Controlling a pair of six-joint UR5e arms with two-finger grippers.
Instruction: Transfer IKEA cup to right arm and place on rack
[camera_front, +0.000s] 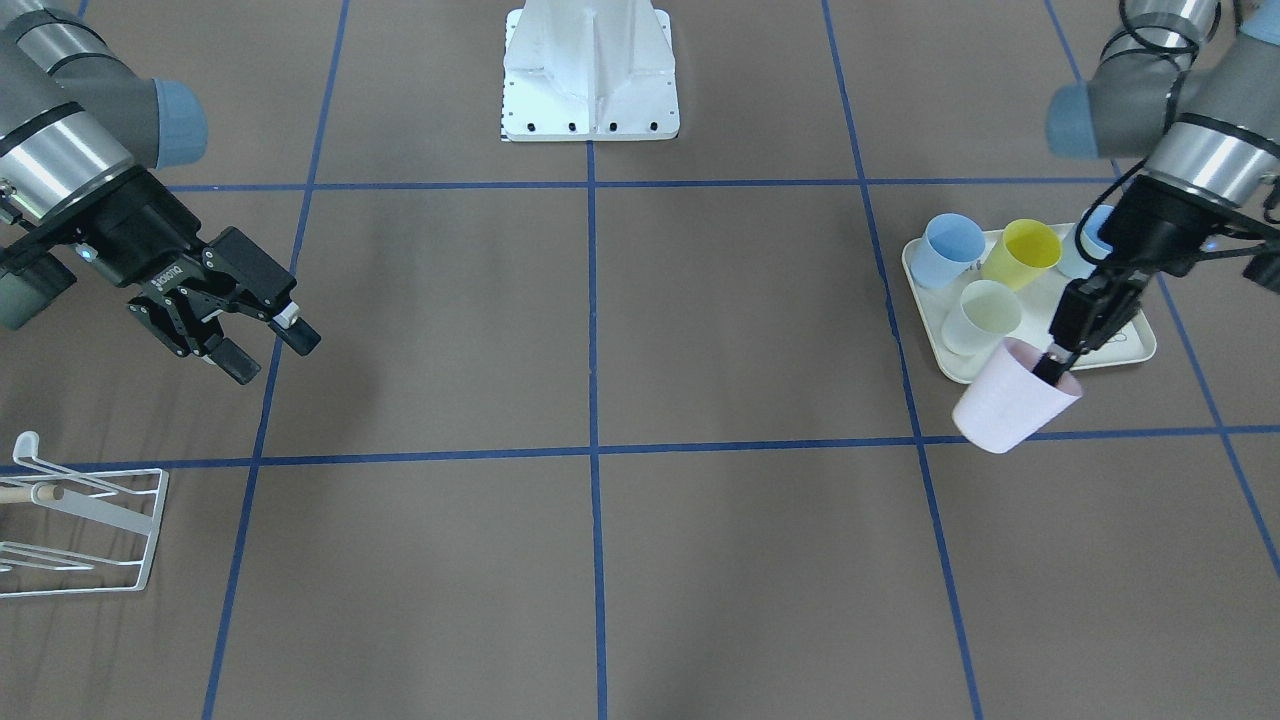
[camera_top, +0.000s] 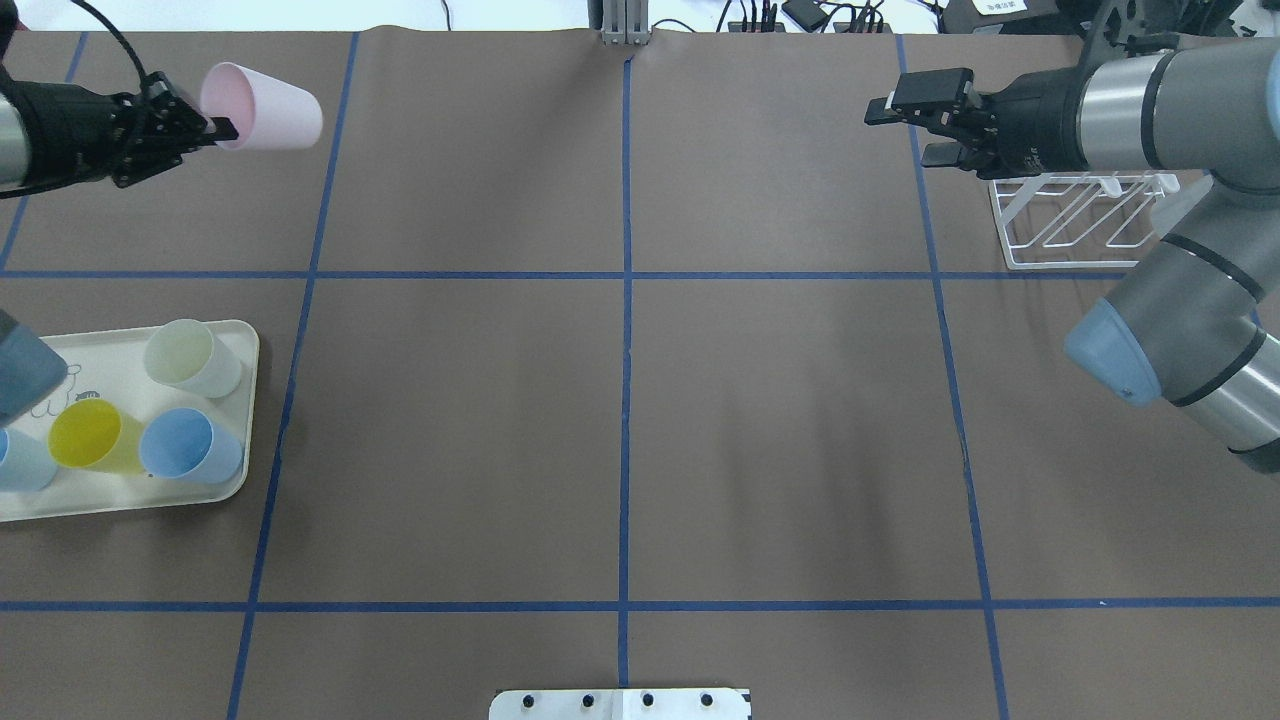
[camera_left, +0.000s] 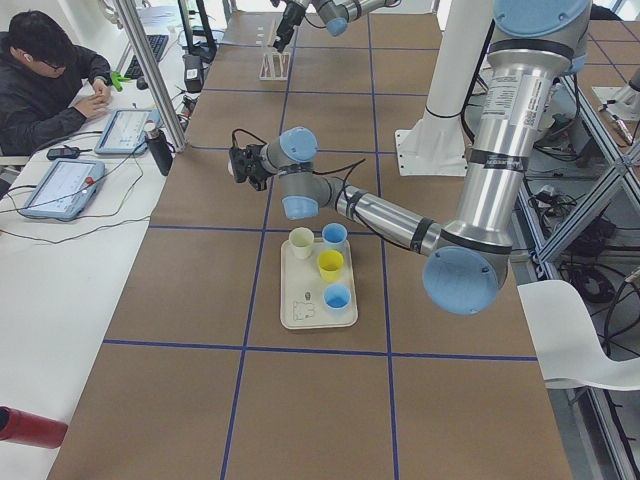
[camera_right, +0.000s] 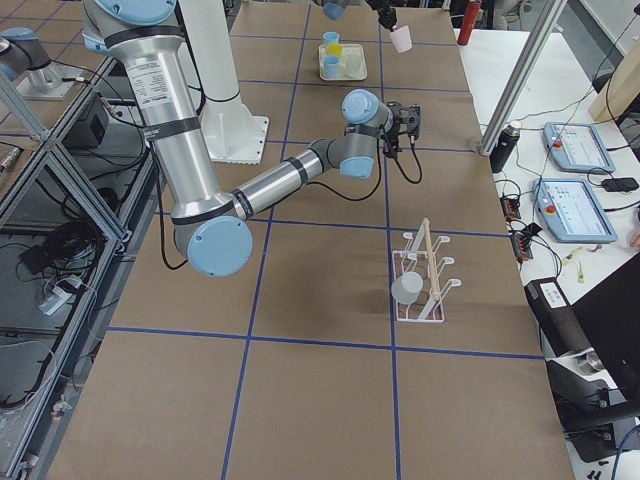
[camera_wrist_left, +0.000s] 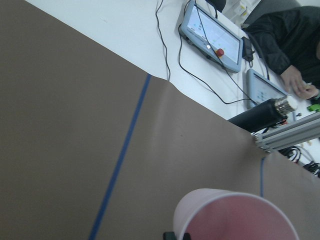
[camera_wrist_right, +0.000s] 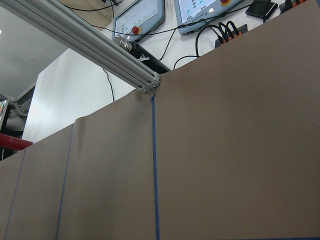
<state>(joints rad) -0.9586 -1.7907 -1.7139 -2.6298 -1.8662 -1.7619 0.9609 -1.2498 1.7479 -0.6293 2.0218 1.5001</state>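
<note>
While the left gripper (camera_top: 222, 128) pinches the pink cup (camera_top: 270, 108) by its rim, one finger inside, the cup hangs sideways above the table's (camera_top: 620, 420) far-left corner. The tray (camera_top: 110, 350) at the left edge carries four upright cups: green cup (camera_top: 190, 358), yellow cup (camera_top: 95, 435), blue cup (camera_top: 190, 447), pale-blue cup (camera_top: 20, 460). The right gripper (camera_top: 905, 132) hovers, fingers spread, beside the rack (camera_top: 1070, 225) near the far-right corner; the rack bears one grey cup (camera_right: 407, 289).

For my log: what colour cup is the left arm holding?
The cup is pale pink, clearest in the overhead view.
</note>
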